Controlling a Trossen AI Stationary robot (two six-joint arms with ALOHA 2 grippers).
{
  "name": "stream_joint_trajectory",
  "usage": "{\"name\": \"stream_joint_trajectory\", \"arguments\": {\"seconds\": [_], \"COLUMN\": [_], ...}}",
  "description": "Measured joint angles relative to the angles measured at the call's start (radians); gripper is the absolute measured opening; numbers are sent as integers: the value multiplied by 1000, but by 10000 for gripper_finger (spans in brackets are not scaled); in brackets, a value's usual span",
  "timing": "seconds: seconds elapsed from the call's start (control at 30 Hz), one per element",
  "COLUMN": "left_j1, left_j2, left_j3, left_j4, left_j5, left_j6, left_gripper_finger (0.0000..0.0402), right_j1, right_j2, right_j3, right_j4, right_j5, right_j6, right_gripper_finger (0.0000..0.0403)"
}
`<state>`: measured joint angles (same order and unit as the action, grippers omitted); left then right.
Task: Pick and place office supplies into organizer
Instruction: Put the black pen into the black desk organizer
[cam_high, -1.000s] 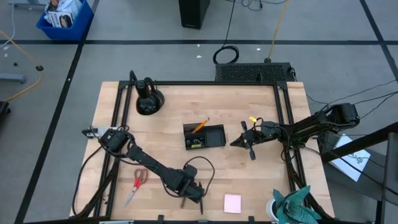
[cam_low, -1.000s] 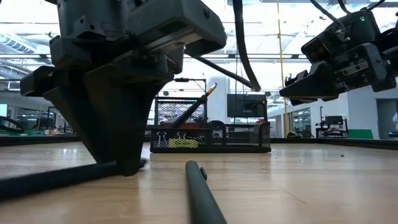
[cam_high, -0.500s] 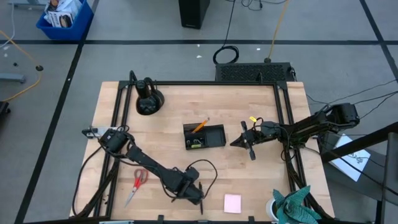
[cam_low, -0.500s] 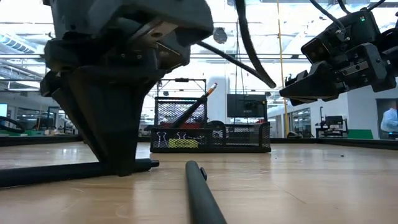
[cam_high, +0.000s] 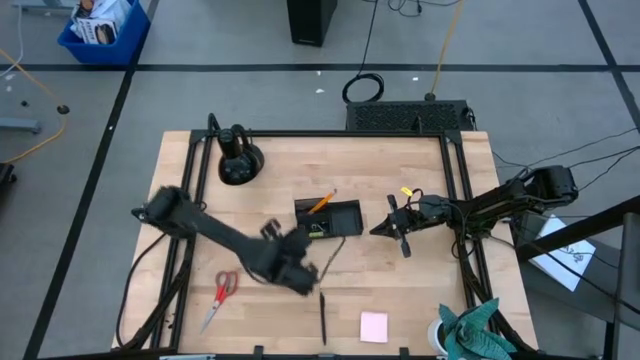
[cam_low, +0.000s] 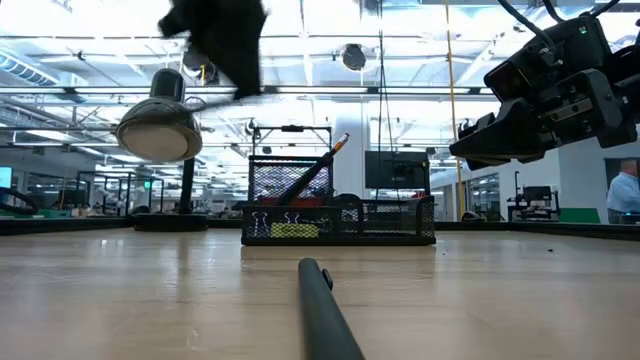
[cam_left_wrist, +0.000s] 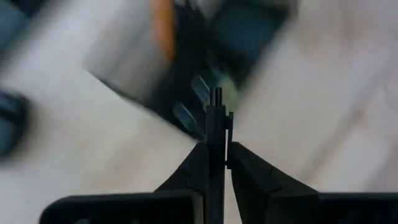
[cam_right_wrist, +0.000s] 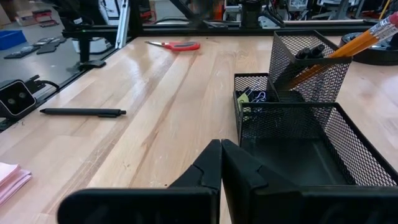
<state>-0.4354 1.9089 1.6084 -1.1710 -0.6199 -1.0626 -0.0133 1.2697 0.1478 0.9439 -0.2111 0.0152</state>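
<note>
A black pen (cam_left_wrist: 215, 134) sits pinched upright in the left gripper (cam_left_wrist: 217, 163), raised just near-left of the organizer (cam_high: 330, 218) at table centre. A second pen (cam_high: 323, 319) lies nearer. The right gripper (cam_right_wrist: 221, 163), fingers closed and empty, hovers right of the organizer.

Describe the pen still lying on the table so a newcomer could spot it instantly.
Start at the black mesh organizer in the middle of the wooden table, then go toward the near edge. Left of the square pink notepad lies a thin black pen, pointing toward the organizer. It is the only loose dark stick there; the red-handled scissors lie farther left.
</note>
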Motion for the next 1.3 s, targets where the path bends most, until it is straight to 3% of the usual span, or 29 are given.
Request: {"name": "stream_joint_trajectory", "arguments": {"seconds": [0.13,0.4,0.53,0.63,0.9,1.1,1.3], "left_j1": [47,198,261,296,336,421,523], "left_j2": [-115,-255,-249,-237,-256,-255,-256], "left_j3": [3,4,2,-75,-421,-597,-691], "left_j4": [35,246,360,526,1301,1620,1756], "left_j5": [-118,-89,31,145,477,565,700], "left_j6": [159,527,768,907,1220,1244,1192], "left_gripper_finger": [50,40,44,45,46,46,46], "right_j1": [0,0,0,0,0,0,0], "right_j2": [0,0,0,0,0,0,0], "right_j3": [0,0,0,0,0,0,0], "right_j4": [1,1,1,-8,-20,-22,-33], "right_j5": [0,0,0,0,0,0,0], "right_j6": [0,0,0,0,0,0,0], "right_gripper_finger": [4,4,4,4,4,4,4]}}
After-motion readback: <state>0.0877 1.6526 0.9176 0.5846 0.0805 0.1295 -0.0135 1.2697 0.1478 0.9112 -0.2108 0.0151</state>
